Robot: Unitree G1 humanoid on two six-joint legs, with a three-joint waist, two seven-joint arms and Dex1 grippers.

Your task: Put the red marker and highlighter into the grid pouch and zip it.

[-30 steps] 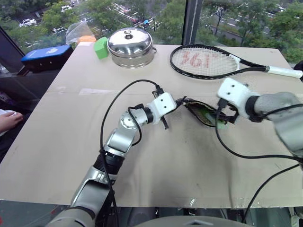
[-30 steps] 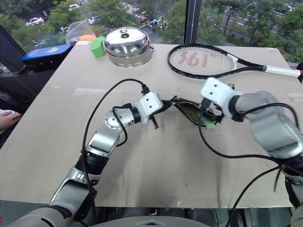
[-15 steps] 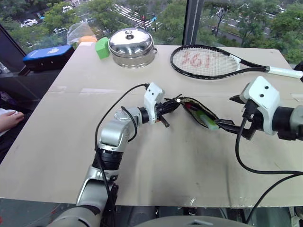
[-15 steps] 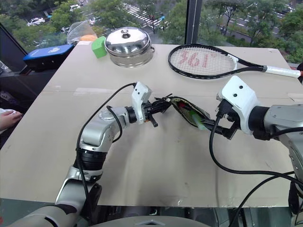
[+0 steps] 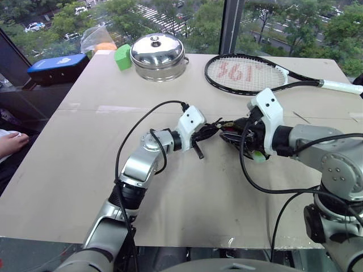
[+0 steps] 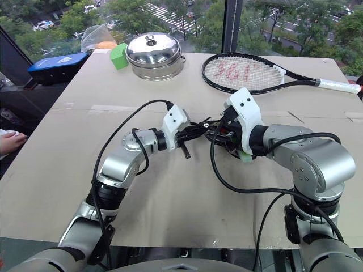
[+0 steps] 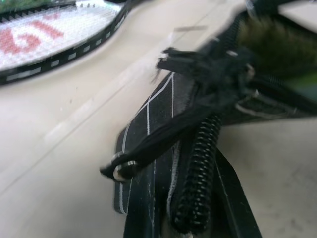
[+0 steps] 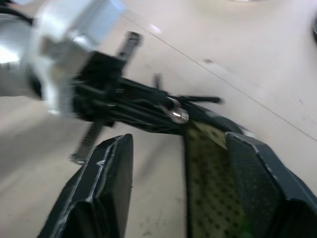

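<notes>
The grid pouch (image 7: 148, 124), black fabric ruled with thin white lines, lies mid-table (image 5: 85, 170) between the two arms, its zipper parted to show pale lining. The left gripper (image 5: 211, 130) is clenched on the pouch's end by the zipper cord. The right gripper (image 8: 178, 188) has its fingers spread over the pouch mouth, grasping nothing. The highlighter (image 5: 258, 157) pokes its green end from the pouch.

Matt cloth grid pouch (image 7: 148, 148), glossy metal pot (image 5: 157, 55), seemingly cardboard-covered table (image 5: 74, 170)
</notes>
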